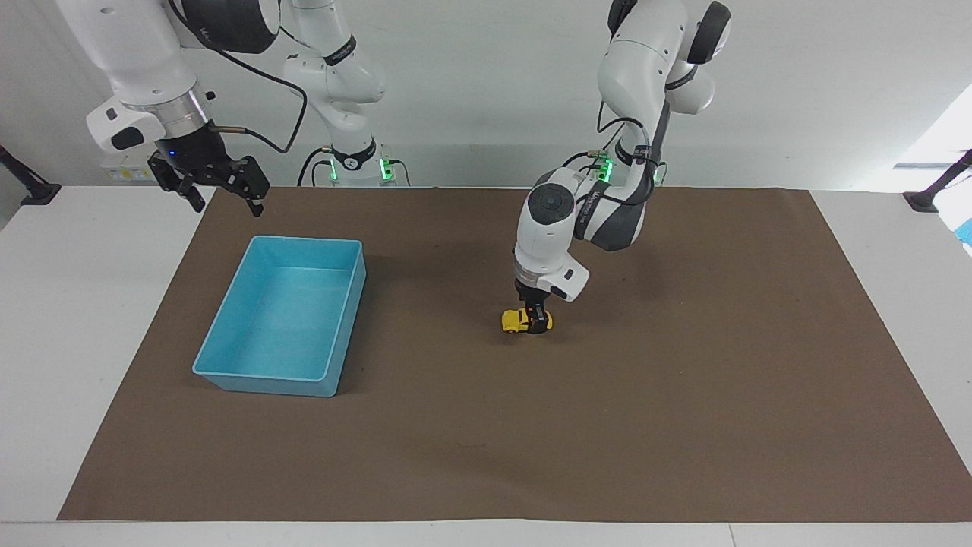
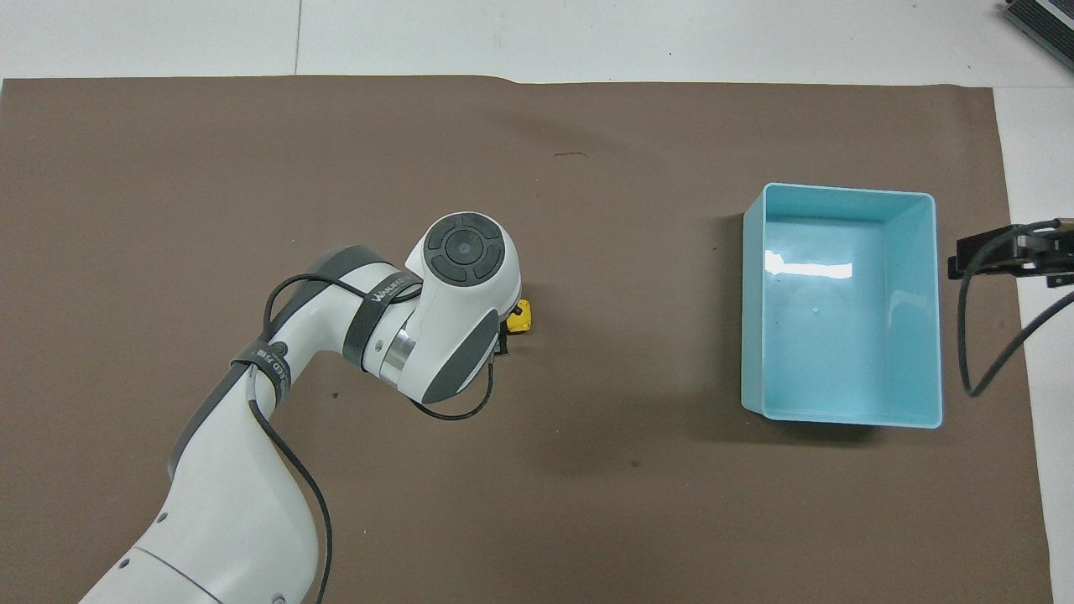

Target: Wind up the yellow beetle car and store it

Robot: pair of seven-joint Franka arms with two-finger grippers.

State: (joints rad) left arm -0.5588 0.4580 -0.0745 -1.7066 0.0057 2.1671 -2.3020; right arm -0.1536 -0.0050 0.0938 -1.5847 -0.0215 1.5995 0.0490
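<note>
The yellow beetle car (image 1: 519,321) stands on the brown mat, about midway along the table. My left gripper (image 1: 538,319) points straight down at the car's end toward the left arm's side and reaches down to the mat. In the overhead view the left wrist covers the gripper and most of the car; only the car's yellow tip (image 2: 522,316) shows. The light blue bin (image 1: 263,384) stands empty toward the right arm's end of the table, also seen from overhead (image 2: 839,192). My right gripper (image 1: 211,188) waits open, raised over the mat's edge beside the bin.
The brown mat (image 1: 683,395) covers most of the white table. The right arm's cable (image 2: 973,335) hangs beside the bin. Nothing else lies on the mat.
</note>
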